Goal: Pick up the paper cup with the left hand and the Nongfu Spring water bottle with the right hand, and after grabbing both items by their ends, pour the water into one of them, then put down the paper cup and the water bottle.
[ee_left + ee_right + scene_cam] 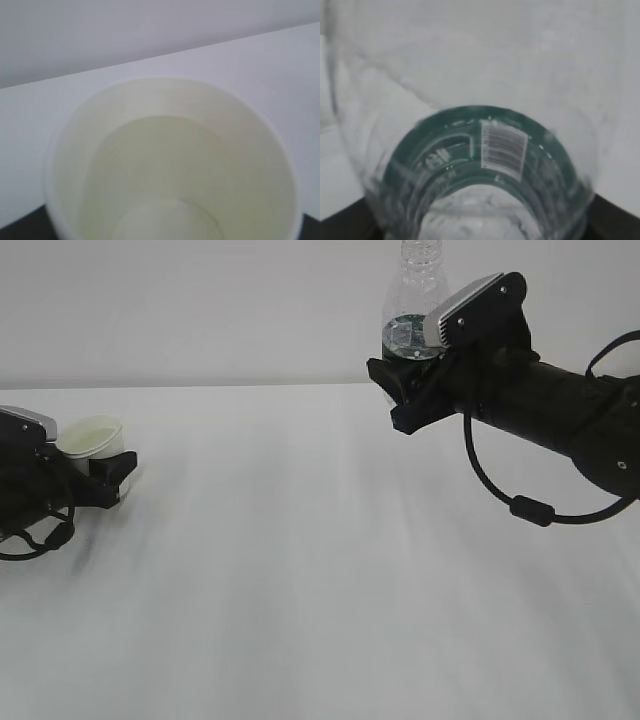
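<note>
At the far left of the exterior view my left gripper, black and two-fingered, is clenched round the small white tapered paper cup, which sits low, just above or on the white desk; I cannot tell whether its base touches. My left wrist view looks straight into the cup: its pale cream inside shows a faint level line that may be clear, pale yellowish water, though I cannot be sure of it. Between my two arms the desk lies bare and wide. To the right, my right gripper grasps the small clear ribbed plastic bottle at its dark green label band, holding it upright and well above the desk, neck running out of the top of the frame. My right wrist view shows the bottle from close by, label and barcode toward the camera. I judge both pick-ups done and the cup and bottle well apart, so this is either just ahead of the pour or after it. If ahead, I must bring the two together over the middle and tilt the neck above the rim. The cup sits near the left edge of the view; room lies toward the centre.
</note>
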`<state>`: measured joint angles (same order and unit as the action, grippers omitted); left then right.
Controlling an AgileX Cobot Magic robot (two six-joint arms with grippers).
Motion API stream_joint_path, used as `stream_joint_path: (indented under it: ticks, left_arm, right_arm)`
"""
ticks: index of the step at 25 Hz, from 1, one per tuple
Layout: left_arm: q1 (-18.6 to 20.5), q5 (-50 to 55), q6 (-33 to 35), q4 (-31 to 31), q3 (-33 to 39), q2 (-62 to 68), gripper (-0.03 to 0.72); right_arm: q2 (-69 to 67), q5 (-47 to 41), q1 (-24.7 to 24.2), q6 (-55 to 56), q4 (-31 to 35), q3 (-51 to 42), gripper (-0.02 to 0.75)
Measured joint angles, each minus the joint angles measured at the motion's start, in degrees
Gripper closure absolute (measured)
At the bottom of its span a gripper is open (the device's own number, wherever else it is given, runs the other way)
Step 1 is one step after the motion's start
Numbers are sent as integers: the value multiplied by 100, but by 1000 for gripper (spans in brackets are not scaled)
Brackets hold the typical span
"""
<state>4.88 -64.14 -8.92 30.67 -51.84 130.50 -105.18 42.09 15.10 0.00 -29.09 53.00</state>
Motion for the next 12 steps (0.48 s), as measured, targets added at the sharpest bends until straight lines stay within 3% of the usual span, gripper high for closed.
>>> stream_joint_path:
  ticks: [12]
  left_arm:
    - [0,-106,0,-56,0,0,127]
  right_arm:
    - [0,0,0,0,0,0,256]
